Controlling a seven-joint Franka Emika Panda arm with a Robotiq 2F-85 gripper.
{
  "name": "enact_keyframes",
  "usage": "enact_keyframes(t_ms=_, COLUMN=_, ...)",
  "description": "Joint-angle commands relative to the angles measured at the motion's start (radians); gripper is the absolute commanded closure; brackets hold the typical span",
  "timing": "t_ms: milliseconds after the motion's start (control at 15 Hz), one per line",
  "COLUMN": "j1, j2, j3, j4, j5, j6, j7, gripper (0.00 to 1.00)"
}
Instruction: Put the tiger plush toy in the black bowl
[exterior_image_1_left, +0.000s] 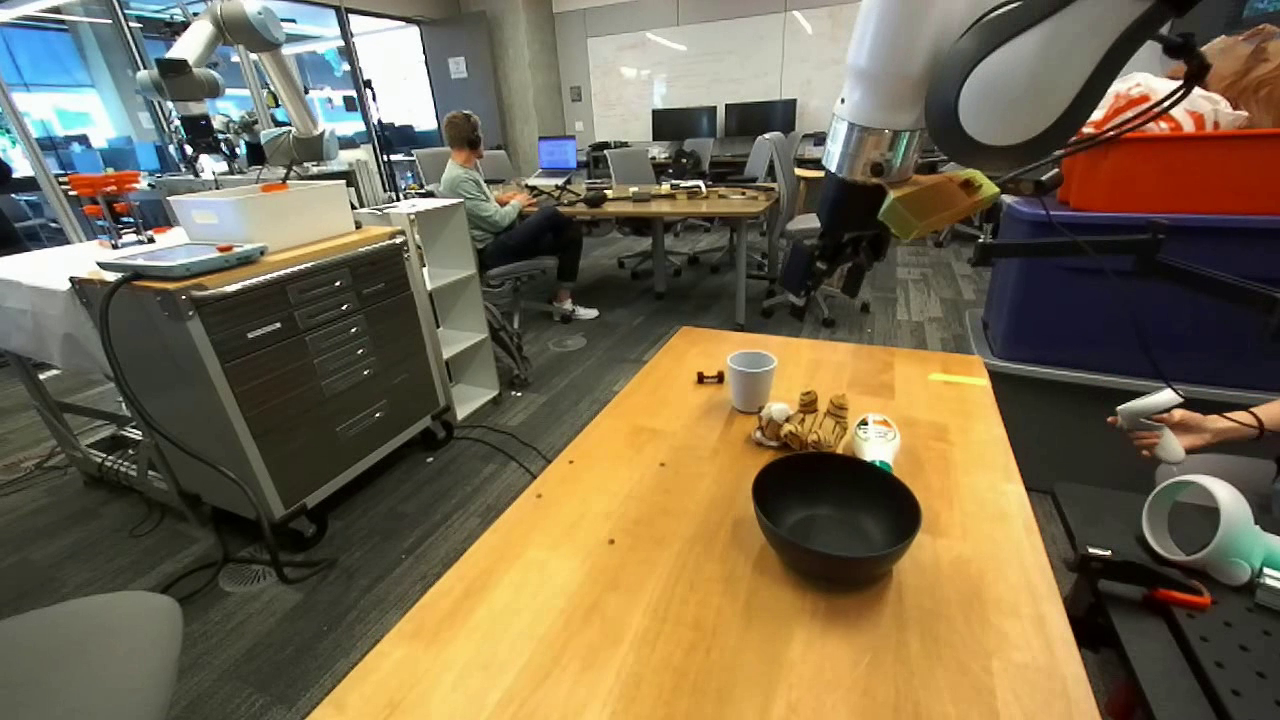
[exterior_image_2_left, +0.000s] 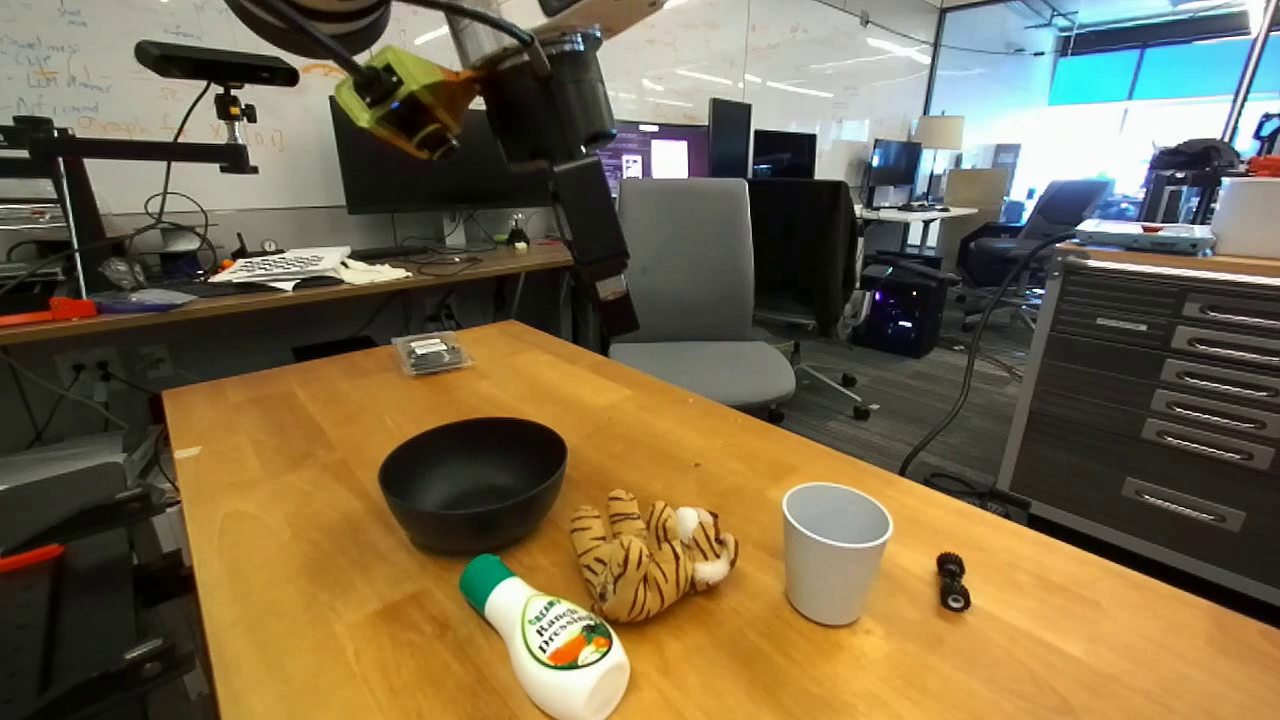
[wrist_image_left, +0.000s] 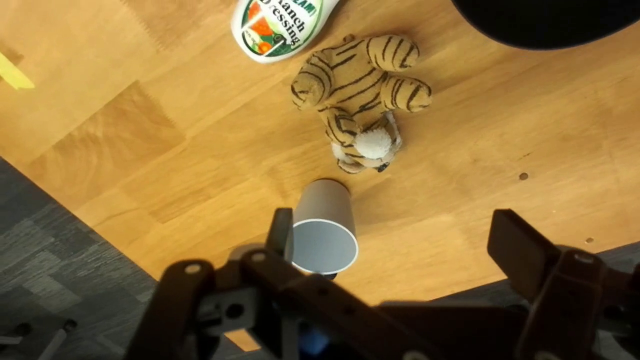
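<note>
Currently, the claw (wrist_image_left: 392, 235) hangs spread and unladen; well below it lies the tiger plush toy (wrist_image_left: 357, 95), outside the black bowl (exterior_image_1_left: 837, 522); lowered off-centre this wide, the claw could topple the white cup (wrist_image_left: 325, 242) beneath it, near the toy

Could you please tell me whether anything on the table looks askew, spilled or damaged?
One thing looks odd: the dressing bottle lies on its side beside the tiger toy, though bottles usually stand upright. Its green cap is on, and no spill shows. The cup and bowl stand upright, and I see no damage.
</note>
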Motion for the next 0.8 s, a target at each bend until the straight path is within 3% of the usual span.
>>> enact_keyframes(t_ms=0, j1=0.024, j2=0.064, j3=-0.061, j4=0.004, j5=-0.007, j6=0.041, j7=-0.017, gripper=0.00)
enact_keyframes(t_ms=733, j1=0.080, j2=0.244, j3=-0.194, j4=0.019, j5=-0.019, j6=0.135, j7=-0.027, gripper=0.00)
